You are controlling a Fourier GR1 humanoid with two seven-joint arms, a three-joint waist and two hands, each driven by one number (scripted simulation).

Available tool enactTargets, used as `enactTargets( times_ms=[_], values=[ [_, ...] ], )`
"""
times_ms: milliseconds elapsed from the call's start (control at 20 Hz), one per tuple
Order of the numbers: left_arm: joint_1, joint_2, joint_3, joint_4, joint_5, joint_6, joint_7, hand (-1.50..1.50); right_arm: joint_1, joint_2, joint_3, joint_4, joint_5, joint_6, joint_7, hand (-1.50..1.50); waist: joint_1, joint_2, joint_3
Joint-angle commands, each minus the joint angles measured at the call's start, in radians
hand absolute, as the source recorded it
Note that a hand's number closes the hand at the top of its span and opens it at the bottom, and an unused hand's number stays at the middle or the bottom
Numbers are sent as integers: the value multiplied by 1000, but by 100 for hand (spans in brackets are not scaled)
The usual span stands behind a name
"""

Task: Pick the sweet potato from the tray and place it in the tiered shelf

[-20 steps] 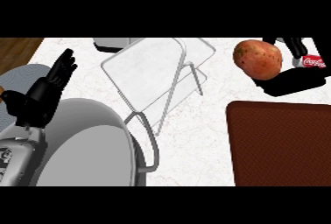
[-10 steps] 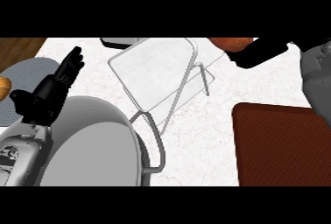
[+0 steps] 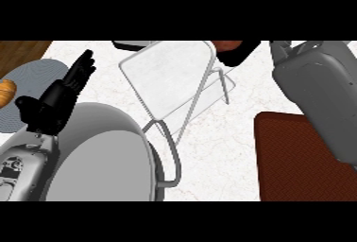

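Sweet potato (image 3: 225, 45), firm, rounded and fairly heavy we judge, shows just beyond the tiered shelf (image 3: 171, 78), clasped around its middle by our right hand (image 3: 241, 51)'s curled fingers; left hand (image 3: 59, 97) rests open.

A sliver of reddish-brown sweet potato (image 3: 225, 45) shows at the top edge, above the wire tiered shelf's (image 3: 171, 78) pale upper tier.

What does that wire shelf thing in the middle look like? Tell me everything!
The tiered shelf is a pale grey metal-looking rack with a flat rectangular top panel with rounded corners, and thin bent wire legs running down to the white marble counter. A second, lower panel peeks out on its right side. It sits slanted in the view, upper middle. Nothing lies on its top panel, and no robot hand visibly touches it.
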Motion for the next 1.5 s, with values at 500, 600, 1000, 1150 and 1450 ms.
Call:
enactTargets(
  times_ms=[500,600,1000,1150,1450],
  values=[
    [134,-66,-72,97,9,-34,50,0,1,362,-278,245,-382,-45,1,-150,-11,21,-26],
    [147,-74,-73,100,8,-30,51,0,-17,363,-335,278,-410,-69,-35,-150,-11,25,-26],
    [190,-69,-69,90,-10,-20,42,0,-77,350,-484,306,-390,-323,-180,-150,-52,11,-27],
    [207,-52,-40,85,1,-23,48,0,-63,275,-553,329,-395,-362,-227,-150,-65,12,-26],
    [244,-46,-29,45,8,-26,56,0,-30,107,-649,411,-391,-383,-215,-150,-77,8,-25]
  ],
)
